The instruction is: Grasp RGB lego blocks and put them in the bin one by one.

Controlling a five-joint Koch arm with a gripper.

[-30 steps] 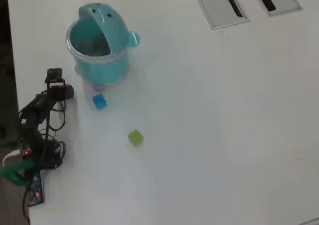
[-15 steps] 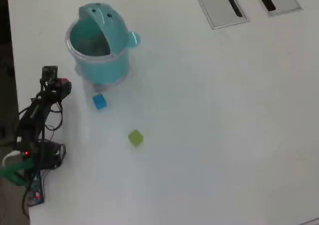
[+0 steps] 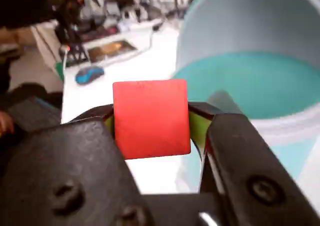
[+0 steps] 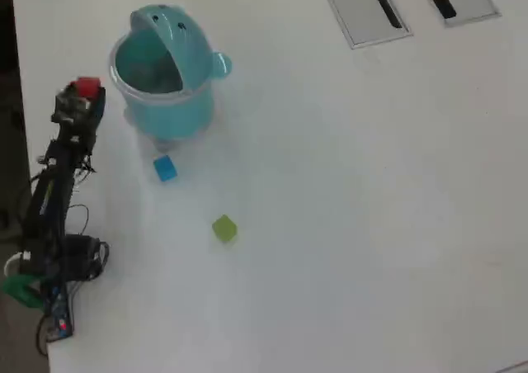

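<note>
Pincer (image 3: 152,123) pinching red block (image 3: 151,117), now raised from surface beside bin (image 4: 165,101); drop into opening comes next.

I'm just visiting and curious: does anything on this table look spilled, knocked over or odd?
Nothing stands out. The bin stands upright with its lid flipped open, the blue block and green block sit loose on the table, and the hand holds the red block squarely.

Overhead: your white bench (image 4: 346,224) reads bright, slightly washed out, shadows faint, detail soft. Wrist: your black end effector (image 3: 150,121) and background clutter sit blurred, out of focus.
</note>
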